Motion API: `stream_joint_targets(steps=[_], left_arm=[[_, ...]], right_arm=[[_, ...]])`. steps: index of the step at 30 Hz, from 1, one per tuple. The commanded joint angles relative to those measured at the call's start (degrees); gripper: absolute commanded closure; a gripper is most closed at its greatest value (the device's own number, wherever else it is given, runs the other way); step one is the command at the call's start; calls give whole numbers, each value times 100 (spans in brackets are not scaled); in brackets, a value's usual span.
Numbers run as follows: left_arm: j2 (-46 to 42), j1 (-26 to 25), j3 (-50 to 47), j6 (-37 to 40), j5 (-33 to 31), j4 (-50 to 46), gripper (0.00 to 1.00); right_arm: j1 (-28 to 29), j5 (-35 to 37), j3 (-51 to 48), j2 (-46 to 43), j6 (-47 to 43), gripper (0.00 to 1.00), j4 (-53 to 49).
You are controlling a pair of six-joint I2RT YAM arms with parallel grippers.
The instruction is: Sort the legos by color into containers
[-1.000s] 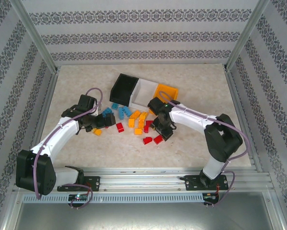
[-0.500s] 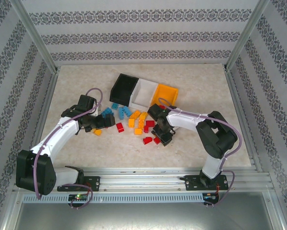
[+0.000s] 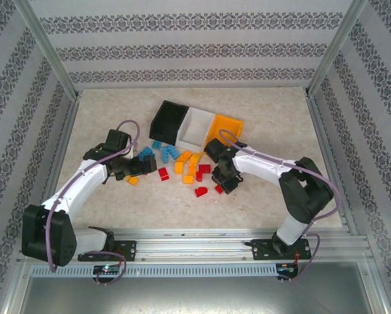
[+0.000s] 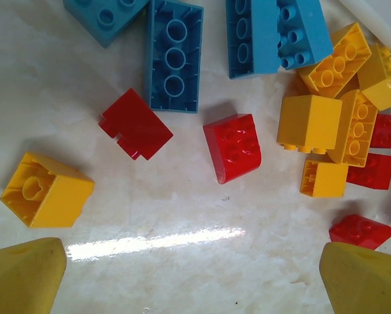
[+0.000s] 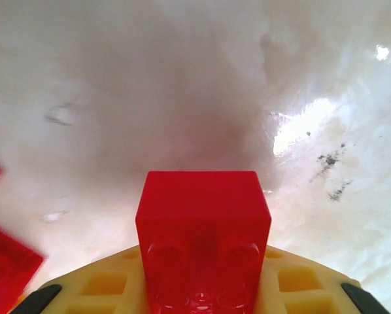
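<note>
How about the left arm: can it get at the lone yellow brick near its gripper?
Probably yes. The left gripper stands open, and the yellow brick lies just ahead of one finger, apart from the red bricks, with bare table around it.

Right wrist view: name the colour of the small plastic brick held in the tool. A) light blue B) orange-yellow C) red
C: the right tool is shut on a small red plastic brick, red on every visible face.
</note>
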Motion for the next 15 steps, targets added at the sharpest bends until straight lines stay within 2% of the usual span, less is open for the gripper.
stream_joint_targets(steps=[1,6,15], left_arm=[[-41,88,112,6,-10,-138,0],[-3,127,129,-41,16,-133,0],[123,194,154,-199,62,-280,0]], right_arm=[[-183,576,633,-423,-479,72,-337],[-672,614,1581,-104,-1374,72,-303],[-1421,235,3013,1351,-2458,73,-59]])
